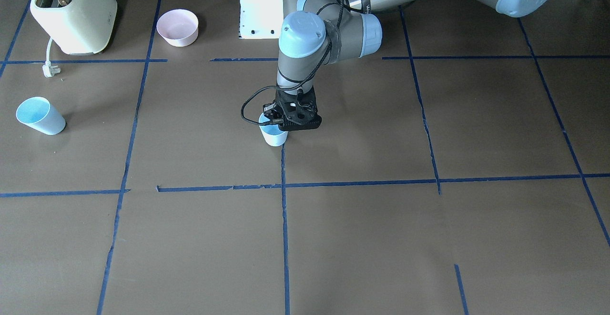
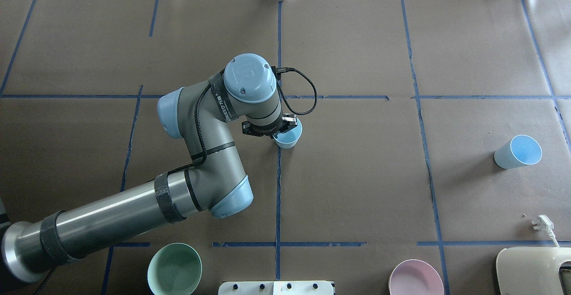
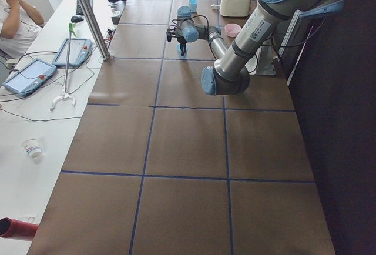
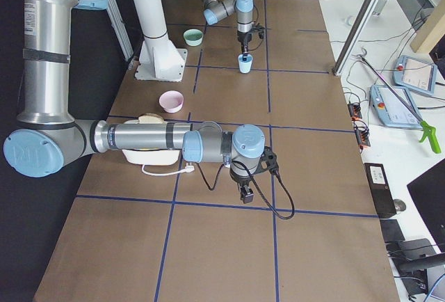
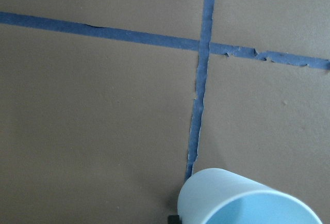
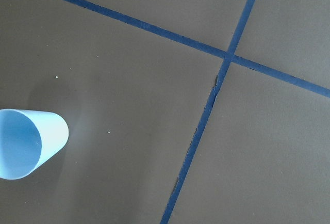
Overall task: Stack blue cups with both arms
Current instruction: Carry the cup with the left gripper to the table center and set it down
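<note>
1 upright blue cup (image 1: 274, 137) stood mid-way along the bench (image 1: 381, 238) on a tape line. The left tool (image 1: 277, 123) was down at its rim, and it was clenched on the wall. The other blue cup (image 1: 40, 116) stood upright, well apart. The right tool (image 4: 245, 194) hung over the bench, its state unreadable. Both cups looked light, thin and smooth, so likely slippery and prone to roll, and best pinched gently across the rim wall.

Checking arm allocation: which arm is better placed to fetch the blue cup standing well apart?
Probably right. That cup sits far on the robot's right and shows in the right wrist view; the left gripper is at the upright cup at centre.
</note>
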`<action>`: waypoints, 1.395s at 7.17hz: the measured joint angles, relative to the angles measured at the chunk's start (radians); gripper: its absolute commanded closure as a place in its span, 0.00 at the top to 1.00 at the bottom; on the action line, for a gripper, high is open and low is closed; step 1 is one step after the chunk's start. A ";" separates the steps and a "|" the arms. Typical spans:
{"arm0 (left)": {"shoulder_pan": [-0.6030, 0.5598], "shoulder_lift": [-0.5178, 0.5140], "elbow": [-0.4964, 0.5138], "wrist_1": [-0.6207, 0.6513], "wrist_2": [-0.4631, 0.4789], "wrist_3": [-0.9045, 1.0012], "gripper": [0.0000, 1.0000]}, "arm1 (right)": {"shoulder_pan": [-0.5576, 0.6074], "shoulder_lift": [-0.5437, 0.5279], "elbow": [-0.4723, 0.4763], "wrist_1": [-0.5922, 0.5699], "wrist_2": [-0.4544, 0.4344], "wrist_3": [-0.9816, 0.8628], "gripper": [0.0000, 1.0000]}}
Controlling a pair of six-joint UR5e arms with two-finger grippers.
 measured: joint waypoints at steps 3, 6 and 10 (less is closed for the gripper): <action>-0.002 0.010 -0.002 0.003 0.000 -0.002 0.09 | -0.001 0.000 0.000 0.000 0.004 0.000 1.00; -0.003 0.041 -0.020 0.002 -0.001 -0.002 1.00 | -0.009 0.000 0.000 0.000 0.009 0.001 1.00; -0.032 0.118 -0.200 0.005 -0.002 -0.003 1.00 | -0.083 -0.002 0.017 0.046 0.089 0.236 1.00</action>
